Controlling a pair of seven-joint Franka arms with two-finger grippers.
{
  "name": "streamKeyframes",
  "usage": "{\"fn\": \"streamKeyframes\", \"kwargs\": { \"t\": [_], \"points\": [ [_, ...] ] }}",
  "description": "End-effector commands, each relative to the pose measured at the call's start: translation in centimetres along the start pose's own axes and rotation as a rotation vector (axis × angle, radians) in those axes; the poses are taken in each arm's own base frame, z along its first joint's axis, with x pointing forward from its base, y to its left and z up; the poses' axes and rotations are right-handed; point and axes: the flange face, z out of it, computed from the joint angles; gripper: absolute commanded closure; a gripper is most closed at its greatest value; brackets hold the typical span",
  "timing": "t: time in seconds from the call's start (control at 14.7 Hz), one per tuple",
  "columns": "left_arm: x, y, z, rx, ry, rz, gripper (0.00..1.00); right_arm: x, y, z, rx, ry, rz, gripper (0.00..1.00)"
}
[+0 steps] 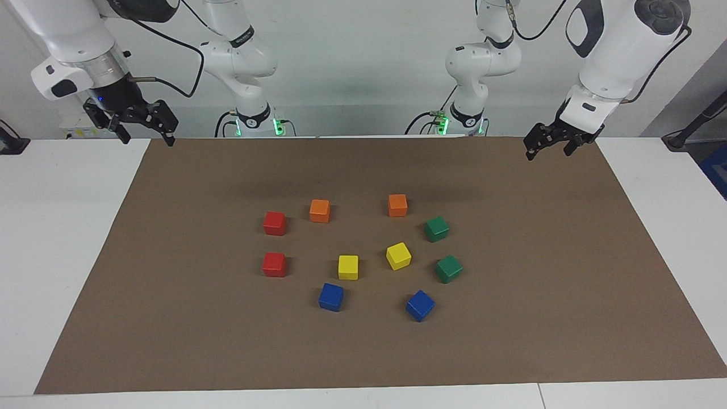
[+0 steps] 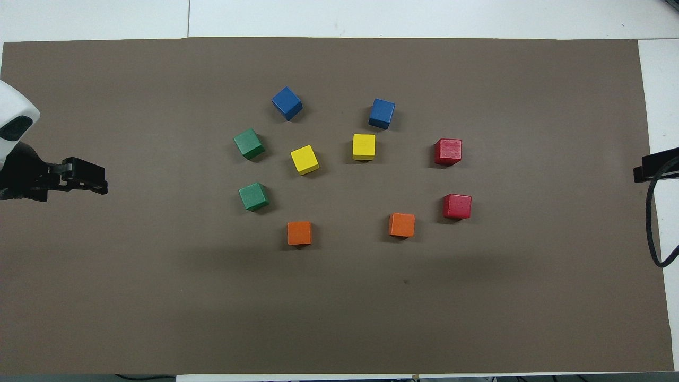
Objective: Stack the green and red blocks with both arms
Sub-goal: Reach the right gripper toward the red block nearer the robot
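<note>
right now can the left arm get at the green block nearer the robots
Probably yes. The left claw hangs open over the mat's edge at its own end, and the nearer green block sits apart from the orange block and the other green block, with bare mat between.

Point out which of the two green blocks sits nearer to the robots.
The green block beside the orange block; the other green block lies farther out, by the blue block.

The black two-fingered right gripper (image 2: pixel 655 167) is cut off by the overhead view's edge. The white jointed arms' upper links are cropped in the facing view.
</note>
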Motion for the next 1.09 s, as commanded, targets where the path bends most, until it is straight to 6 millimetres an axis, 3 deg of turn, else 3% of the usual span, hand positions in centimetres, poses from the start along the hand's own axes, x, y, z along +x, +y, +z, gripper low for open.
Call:
{"fn": "streamKeyframes", "kwargs": {
  "t": [0.0, 0.41, 0.61, 1.02],
  "points": [
    [-0.2, -0.2, -0.2, -0.002, 0.013, 0.001, 0.00, -0.2, 0.2, 0.0, 0.016, -0.015, 0.001, 0.00],
    [-0.2, -0.2, -0.3, -0.002, 0.014, 0.001, 0.00, -0.4, -0.1, -0.1, 0.016, -0.016, -0.005, 0.00],
    [-0.2, -0.2, -0.3, -0.002, 0.014, 0.001, 0.00, -0.9, -1.3, 0.4, 0.015, -0.020, 0.019, 0.00],
    [-0.2, -0.2, -0.3, -0.002, 0.016, 0.001, 0.00, -0.6, -8.6, 7.4, 0.014, 0.004, 0.064, 0.00]
  ]
}}
